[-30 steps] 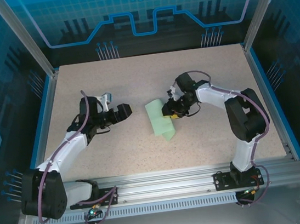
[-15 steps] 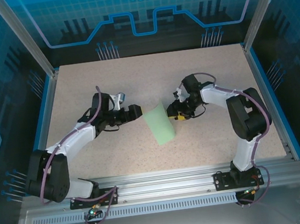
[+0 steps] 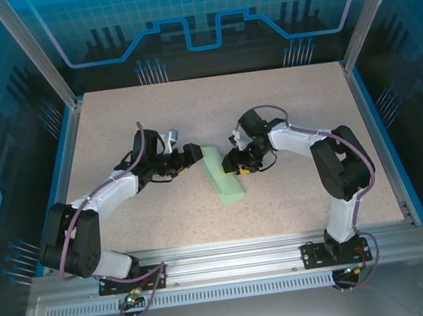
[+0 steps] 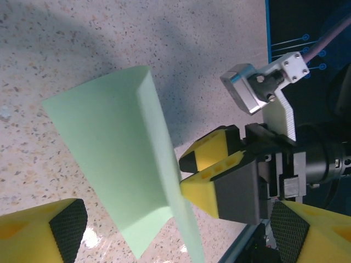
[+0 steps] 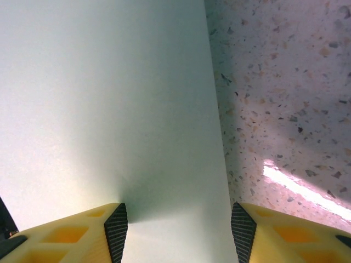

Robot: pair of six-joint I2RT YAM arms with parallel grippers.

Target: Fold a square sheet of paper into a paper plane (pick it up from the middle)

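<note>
- Paper [image 3: 222,174] at mid-surface [image 3: 152,119], right between the two arms: it's doubled over into a long narrow strip, with one flap standing up off the crease like a little tent.
- Left pincer [image 3: 190,158] sits just beside the strip's left side, spread wide, nothing in it.
- Right pincer [image 3: 233,163] is on the opposite side, part open, fingertips [image 5: 116,230] set apart over the raised flap. That looks like a nudge or a press, not a clamp.
- My read: this is the lengthwise centre fold, early in the job, with no pointed nose and no wings yet.
- Next call: push the flap flat and firm up the crease while the other arm pins the strip, or it may spring open or skid.
</note>
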